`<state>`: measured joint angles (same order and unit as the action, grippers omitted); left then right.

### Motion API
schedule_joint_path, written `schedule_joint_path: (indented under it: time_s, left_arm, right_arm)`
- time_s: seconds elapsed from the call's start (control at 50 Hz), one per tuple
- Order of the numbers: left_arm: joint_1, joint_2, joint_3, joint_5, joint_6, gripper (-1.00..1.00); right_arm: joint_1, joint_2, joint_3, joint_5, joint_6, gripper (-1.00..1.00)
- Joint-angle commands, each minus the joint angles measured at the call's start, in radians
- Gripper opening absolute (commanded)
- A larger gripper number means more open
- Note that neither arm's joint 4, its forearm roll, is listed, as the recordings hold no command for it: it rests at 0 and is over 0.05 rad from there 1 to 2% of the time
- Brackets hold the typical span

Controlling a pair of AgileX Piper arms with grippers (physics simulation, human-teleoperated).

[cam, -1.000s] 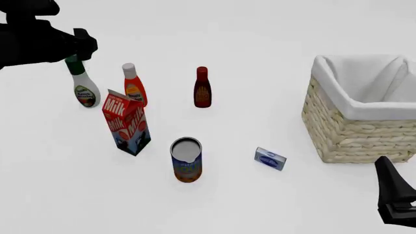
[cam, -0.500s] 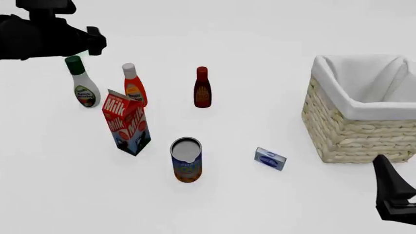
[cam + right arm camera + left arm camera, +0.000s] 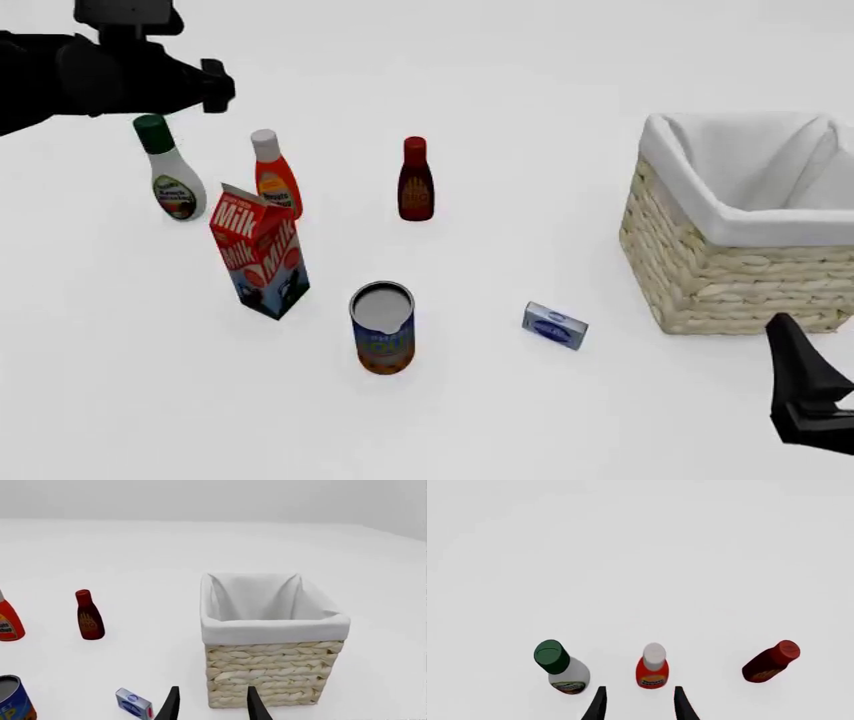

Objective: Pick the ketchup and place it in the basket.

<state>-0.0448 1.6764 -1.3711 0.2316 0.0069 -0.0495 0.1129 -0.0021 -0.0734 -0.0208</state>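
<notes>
Item: left gripper [image 3: 639, 705]. I hold it high over the far-left bottles, fingers spread wide and empty. From the wrist camera the ketchup [image 3: 652, 673] sits just ahead of the gap between the tips, so I judge this a line-up for a descent onto its white cap.

Item: ketchup [image 3: 275, 176]. Upright on the table [image 3: 534, 420], between the green-capped white bottle [image 3: 168, 172] and the dark-red bottle [image 3: 415, 181], well apart from the basket [image 3: 721, 270]. The milk carton [image 3: 259, 252] stands just in front and hides its base.

Item: basket. Empty white lining, open top, near my right side; a sensible drop point.

Item: right gripper [image 3: 212, 705]. Parked low near the basket, fingers apart, holding nothing.

Other stock: open can [image 3: 383, 327], small blue box [image 3: 554, 325].

Unclear: from the front the left fingertips are lost in the dark arm; the right arm is cut off at the frame edge; the labels are too small to read.
</notes>
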Motion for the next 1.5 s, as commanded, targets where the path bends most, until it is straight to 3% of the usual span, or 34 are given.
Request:
schedule_joint_path:
  time_s: [0.02, 0.46, 1.02, 1.5]
  left_arm:
    - [0.007, 0.065, -0.046, -0.009, 0.006, 1.00]
    - [0.005, 0.190, -0.163, -0.005, 0.030, 1.00]
    - [-0.004, 0.312, -0.229, -0.010, 0.018, 1.00]
    - [-0.026, 0.371, -0.234, -0.019, -0.009, 1.00]
  right_arm:
    - [-0.005, 0.025, 0.000, -0.018, -0.002, 1.00]
    - [-0.009, 0.028, 0.001, -0.018, 0.008, 1.00]
    - [-0.016, 0.074, 0.001, -0.053, 0.017, 1.00]
    - [-0.019, 0.089, 0.001, -0.065, 0.029, 1.00]
